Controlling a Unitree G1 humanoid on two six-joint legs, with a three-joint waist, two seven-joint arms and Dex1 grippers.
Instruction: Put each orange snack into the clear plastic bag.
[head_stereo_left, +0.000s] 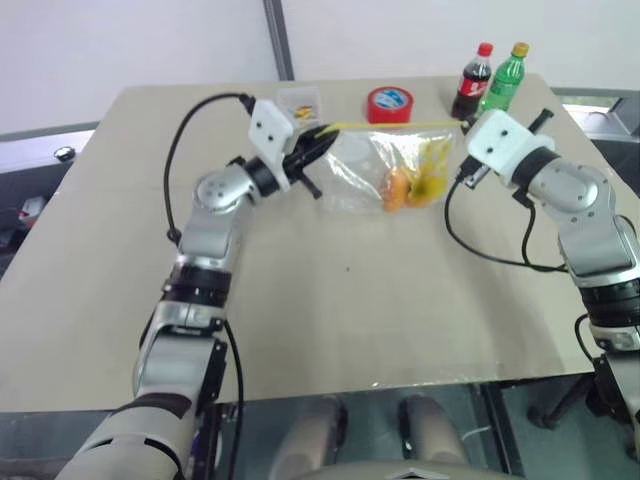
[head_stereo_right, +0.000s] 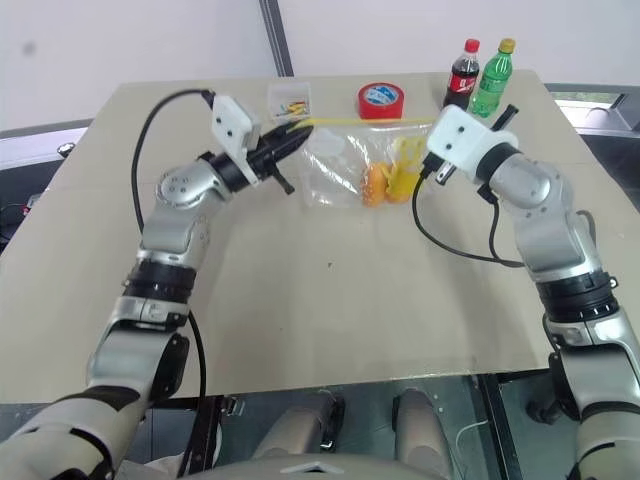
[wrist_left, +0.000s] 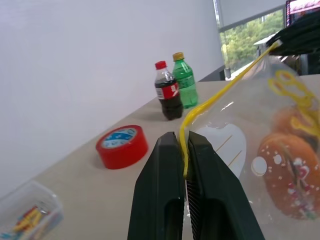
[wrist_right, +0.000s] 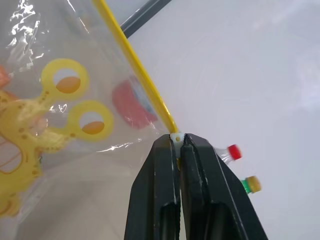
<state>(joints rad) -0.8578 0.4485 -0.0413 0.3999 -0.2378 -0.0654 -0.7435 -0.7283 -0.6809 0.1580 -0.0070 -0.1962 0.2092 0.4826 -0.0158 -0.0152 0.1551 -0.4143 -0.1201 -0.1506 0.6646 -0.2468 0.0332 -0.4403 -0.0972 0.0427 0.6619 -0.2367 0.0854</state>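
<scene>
While both arms are raised over the counter (head_stereo_left: 330, 330), the clear plastic bag (head_stereo_left: 372, 165) hangs stretched between them, lifted off the surface as far as I can tell. The left gripper (wrist_left: 183, 150) has its jaws clenched on one end of the bag's yellow strip (head_stereo_left: 395, 125), and the right gripper (wrist_right: 179, 142) is pinched shut on the other end, so the strip runs pretty much taut from one to the other. Both orange snacks (head_stereo_left: 397, 188) sit low inside the bag, right next to a yellow printed design on the plastic. Past the bag, toward the far edge, there's a red tape roll (head_stereo_left: 389, 103), then a cola bottle (head_stereo_left: 472, 81) and a green bottle (head_stereo_left: 503, 78) standing side by side. A small clear box (head_stereo_left: 299, 101) with colourful bits sits near the left gripper.
</scene>
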